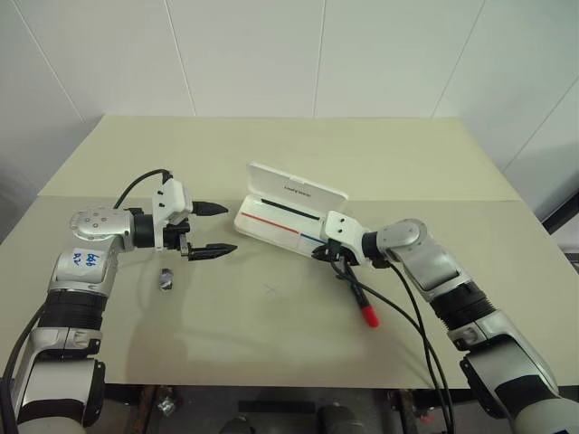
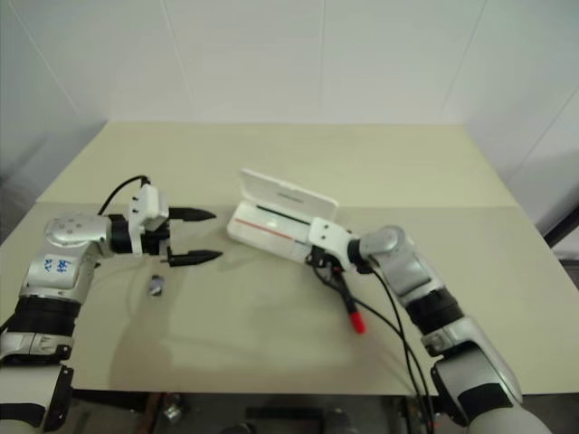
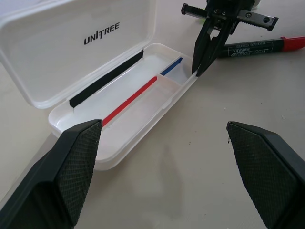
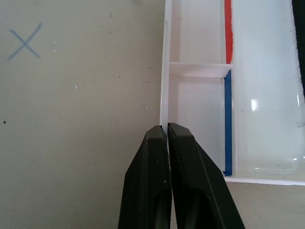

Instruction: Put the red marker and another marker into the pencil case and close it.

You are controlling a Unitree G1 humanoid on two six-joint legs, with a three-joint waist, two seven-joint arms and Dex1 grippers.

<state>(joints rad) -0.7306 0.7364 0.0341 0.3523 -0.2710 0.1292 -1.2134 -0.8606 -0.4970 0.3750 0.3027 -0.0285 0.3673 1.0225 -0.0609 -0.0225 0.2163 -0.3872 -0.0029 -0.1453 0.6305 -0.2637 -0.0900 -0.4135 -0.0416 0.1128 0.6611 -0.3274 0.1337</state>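
Note:
The white pencil case [image 1: 271, 226] lies open at the table's middle, its lid [image 1: 298, 190] tilted back. A red and blue stripe runs along its tray [image 3: 143, 102], which holds nothing. My right gripper [image 1: 327, 254] is shut, its tips [image 4: 167, 126] against the rim at the case's right end, with nothing visibly held. The red marker [image 1: 356, 294], black with a red cap [image 1: 370, 316], lies on the table just in front of that gripper. My left gripper [image 1: 217, 230] hovers open to the left of the case, pointing at it. Another marker is out of view.
A small dark grey object [image 1: 165, 278] lies on the table below my left gripper. A faint X mark [image 1: 270, 289] sits in front of the case. The beige table [image 1: 271, 353] reaches back to a white wall.

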